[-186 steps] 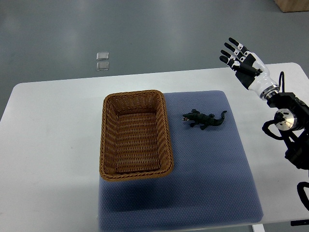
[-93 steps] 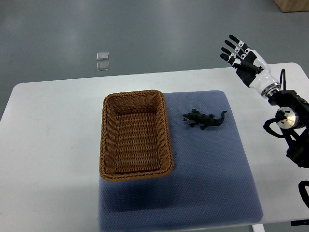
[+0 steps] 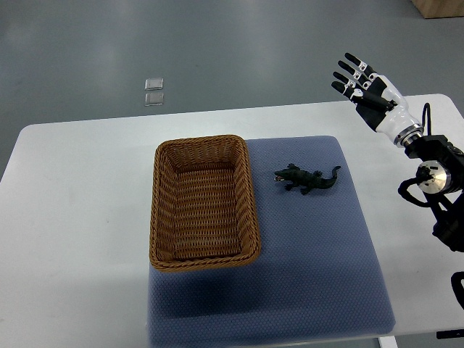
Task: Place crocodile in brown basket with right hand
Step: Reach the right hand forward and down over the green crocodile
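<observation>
Blue textured mat [image 3: 312,275] takes up the near middle of a white table [image 3: 72,217], running right down to the front edge and stretching back a good way. Sitting on the left part of that mat is the brown basket [image 3: 204,261], a wicker rectangle with its long side running near to far, left wall hanging a little past the mat's edge, and nothing inside it as far as I can see. Just to the right of the basket's far half is the crocodile [image 3: 307,178], a small dark green toy lying flat on the mat, snout aimed at the basket and tail curling off to the right, close to the rim but not touching it. Over on the right edge the right arm [image 3: 428,170] comes in, black joints and cables with a white wrist section. Follow it back and you get the right hand [image 3: 365,90] up above the table's far right corner, fingers [image 3: 351,59] spread wide and pointing away to the far left, gripping nothing at all, well apart from the croc. Beyond the table it's grey floor, with two little clear squares [image 3: 153,92] lying on it and the corner of a tan box [image 3: 439,7] poking in at the far right.
</observation>
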